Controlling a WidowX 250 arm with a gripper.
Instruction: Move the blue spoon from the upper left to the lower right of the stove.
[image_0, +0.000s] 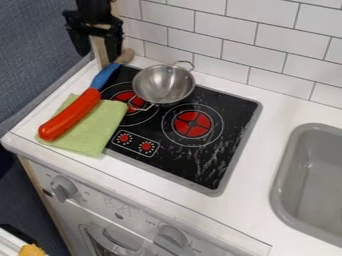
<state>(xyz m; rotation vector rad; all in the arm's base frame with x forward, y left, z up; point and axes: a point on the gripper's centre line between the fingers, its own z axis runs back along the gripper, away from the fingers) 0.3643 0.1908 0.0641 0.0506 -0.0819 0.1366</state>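
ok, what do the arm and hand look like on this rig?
Arm: matte black, chunky and blocky. Hand: also black, an angular body wider than the arm section above it, with two dark fingers that narrow toward the tips. Cables or markings: can't tell.

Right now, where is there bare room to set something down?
Bare: the stove's lower right, below the right burner, and the counter between stove and sink. Crowded: the stove's left side, with blue spoon, metal bowl, green cloth.
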